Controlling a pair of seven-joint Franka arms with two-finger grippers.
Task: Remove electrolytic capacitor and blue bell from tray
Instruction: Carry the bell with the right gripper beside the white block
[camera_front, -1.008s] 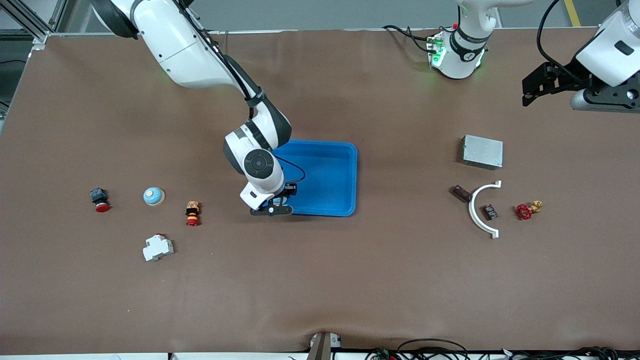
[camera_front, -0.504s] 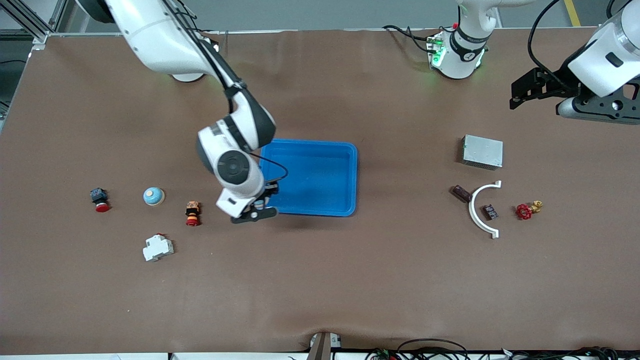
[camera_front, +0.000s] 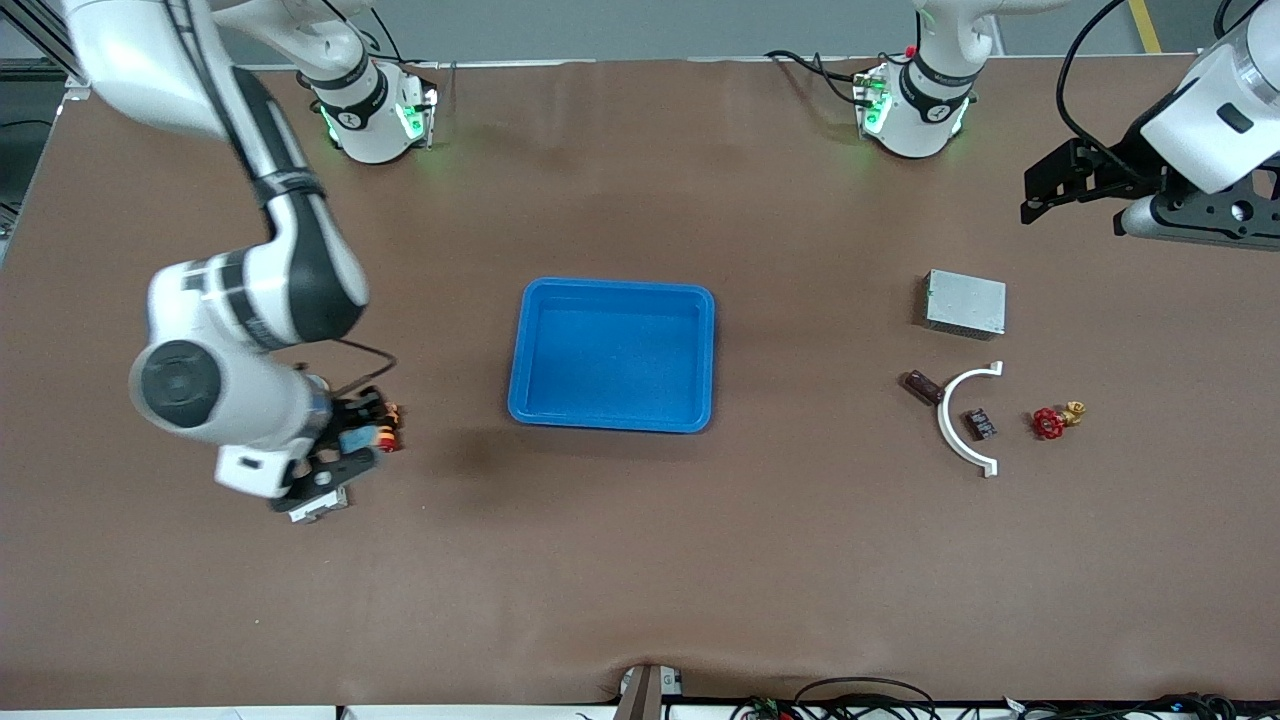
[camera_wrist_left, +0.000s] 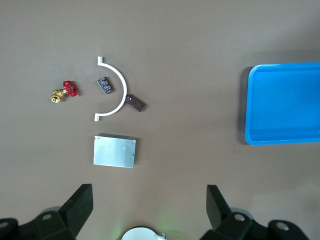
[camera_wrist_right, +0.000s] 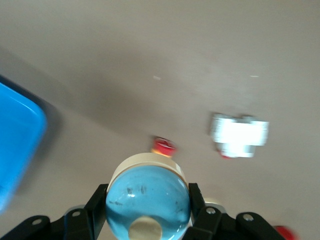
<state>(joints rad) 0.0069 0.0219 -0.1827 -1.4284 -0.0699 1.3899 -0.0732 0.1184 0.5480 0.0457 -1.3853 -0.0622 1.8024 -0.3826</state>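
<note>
Domed, glossy blue bell (camera_wrist_right: 148, 200) between fingers (camera_wrist_right: 97, 207).

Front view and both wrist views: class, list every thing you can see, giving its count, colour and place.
tray: one, blue, mid-table
metal box: one, grey, toward the left arm's end
curved bracket: one, white, nearer the camera than the box
brown cylinder: one, beside the bracket
small dark part: one, inside the bracket's curve
valve: one, red and brass, beside the bracket
push-button: one, orange and red, toward the right arm's end
breaker: one, white, near the push-button
bell: one, blue and cream, in the right tool
left tool: open, waiting above the table
right tool: shut on the bell, over the breaker
</note>
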